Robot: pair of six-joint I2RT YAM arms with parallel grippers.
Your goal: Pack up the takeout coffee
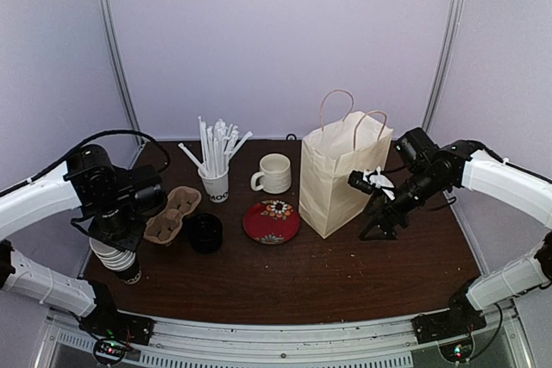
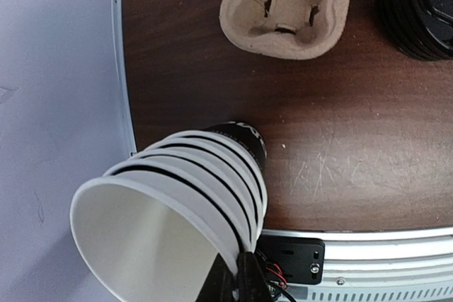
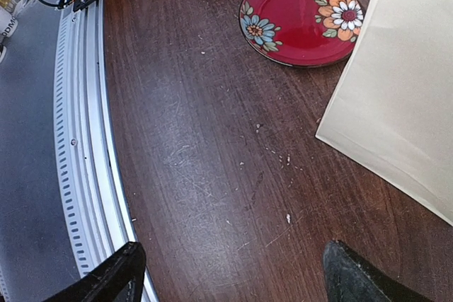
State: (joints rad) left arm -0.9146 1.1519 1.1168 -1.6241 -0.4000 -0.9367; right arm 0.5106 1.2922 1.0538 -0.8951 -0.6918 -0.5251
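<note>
Starting from the worktop (image 1: 328,273), every piece of the order is sitting out on it unpacked. The paper bag (image 1: 341,183) is standing upright on the right half with its mouth open. The right pincer (image 3: 237,277) is hovering just beside the bag, with its fingers wide apart and gripping nothing.

At the near left corner the stack of black paper cups (image 2: 191,189) is sitting nested and lidless. The left pincer (image 2: 239,277) is clamping tight on the rim of the topmost cup. The pulp cup carrier (image 2: 287,8) is lying beyond the stack with its wells unfilled, and the stack of black lids (image 2: 417,8) is resting just to its right.

Judging by this, the step in hand is separating one cup from the stack. The next move is probably calling for a straight pull along the stack's axis, so the cup beneath is not dragging along, before the cup is set upright for a lid.
</note>
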